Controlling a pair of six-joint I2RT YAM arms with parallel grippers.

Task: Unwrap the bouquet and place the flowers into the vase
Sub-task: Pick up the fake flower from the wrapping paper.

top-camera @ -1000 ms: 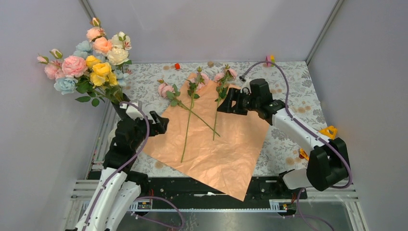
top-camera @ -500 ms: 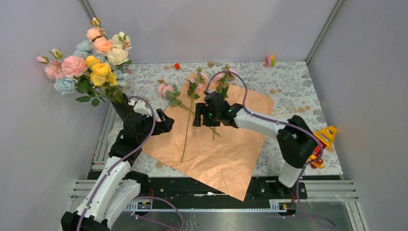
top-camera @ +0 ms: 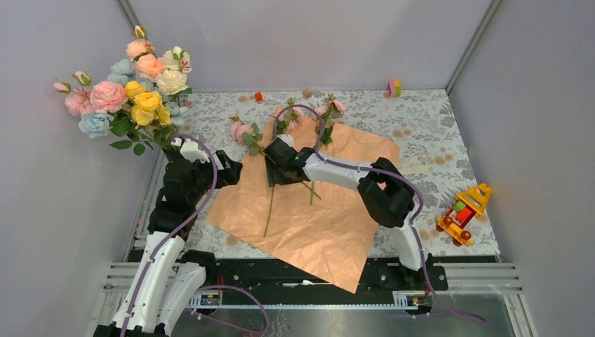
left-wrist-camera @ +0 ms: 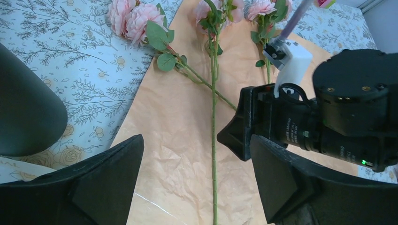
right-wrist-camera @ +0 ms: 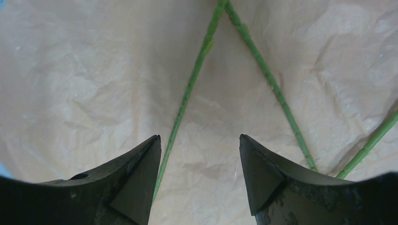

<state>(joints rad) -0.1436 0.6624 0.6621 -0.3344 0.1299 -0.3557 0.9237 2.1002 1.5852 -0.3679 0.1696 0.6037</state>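
The bouquet's paper lies spread flat, peach side up. Three pink flowers rest on it, heads toward the back and stems toward me. Many more flowers stand at the far left in the black vase, which my left arm mostly hides in the top view. My right gripper hovers open just over the paper. One stem runs along the inside of its left fingertip, and nothing is pinched. My left gripper is open and empty beside the vase, facing the same stem.
A yellow toy truck sits on the floral cloth at the right. Small coloured blocks and a red one lie along the back edge. Grey walls close in the left, back and right sides.
My right arm has swung left across the paper, from the right-hand flower to the middle stems, with its jaws narrowing. My left gripper has drawn back slightly toward the vase.
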